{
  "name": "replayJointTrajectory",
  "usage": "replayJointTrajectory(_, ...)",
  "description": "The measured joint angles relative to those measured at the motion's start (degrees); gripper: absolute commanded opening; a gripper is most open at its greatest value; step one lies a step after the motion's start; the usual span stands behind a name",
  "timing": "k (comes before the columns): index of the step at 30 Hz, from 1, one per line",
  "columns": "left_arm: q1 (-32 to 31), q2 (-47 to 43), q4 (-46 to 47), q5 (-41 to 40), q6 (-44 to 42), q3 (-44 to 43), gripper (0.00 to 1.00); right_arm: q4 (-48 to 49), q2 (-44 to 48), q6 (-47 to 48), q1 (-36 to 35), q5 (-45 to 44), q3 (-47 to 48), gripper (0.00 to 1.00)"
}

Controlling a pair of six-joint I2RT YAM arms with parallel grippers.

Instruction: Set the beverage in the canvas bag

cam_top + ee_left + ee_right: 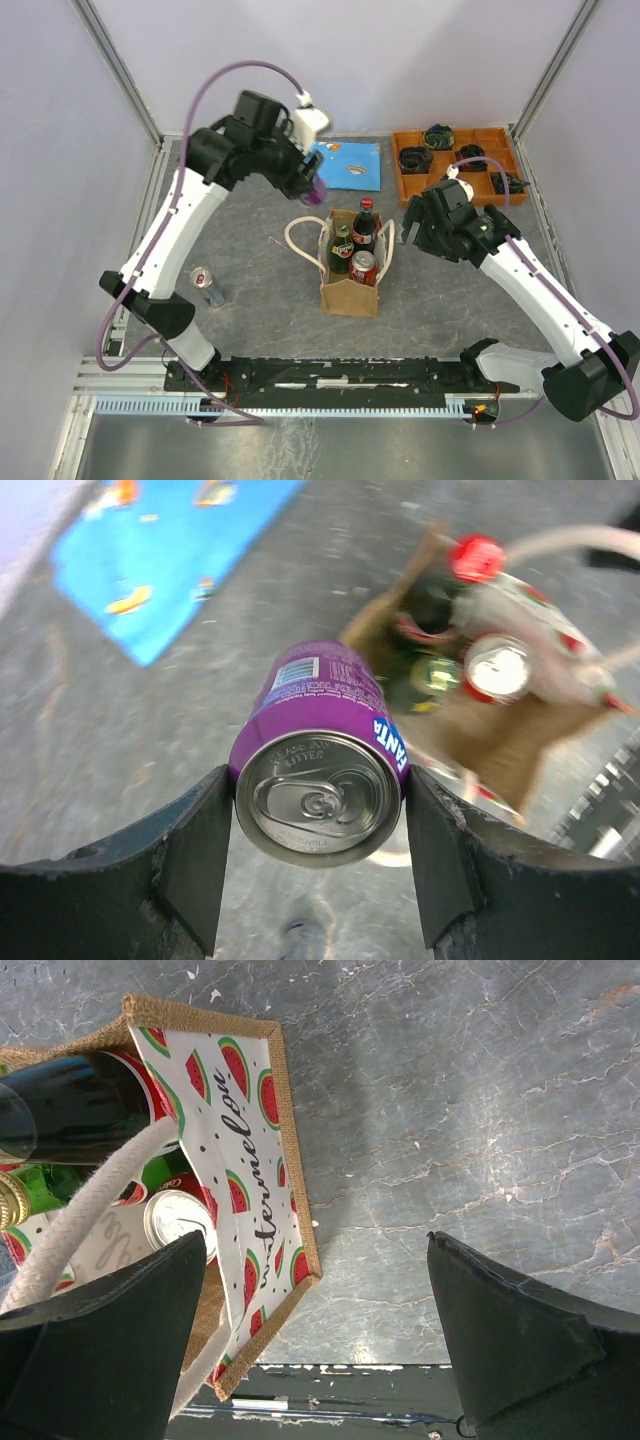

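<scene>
Crowding the canvas bag (350, 290) mouth: two bottles (364, 228) and a red can (362, 266), little room at the rim. Left gripper (316, 790) clenched on purple Fanta can (320, 695), held above the table (250, 250), bag ahead, apart. Right gripper (318, 1245) released, jaws wide, just beside bag's watermelon-print side. Bag tan, upright, white rope handles (288, 238)

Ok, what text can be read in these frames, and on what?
"FANTA": on the purple can in the left gripper.
"watermelon": script on the bag print.
"LITTER": on that can's lid.
Too small or blurred: the loose can.
</scene>
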State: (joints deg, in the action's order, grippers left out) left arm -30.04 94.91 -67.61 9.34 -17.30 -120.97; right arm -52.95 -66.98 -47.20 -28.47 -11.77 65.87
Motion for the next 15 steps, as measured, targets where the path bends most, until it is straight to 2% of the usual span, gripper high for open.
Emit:
replayJointTrajectory(4, -6.93, -1.66, -0.04, 4.74, 0.68, 5.70, 0.03, -0.02, 0.07, 0.09, 0.13, -0.04, 0.00, 0.99)
replayJointTrajectory(15, -13.44, -7.89, 2.40, 8.44, 1.22, 19.21, 0.03, -0.26, 0.68, 0.09, 0.48, -0.04, -0.13, 0.99)
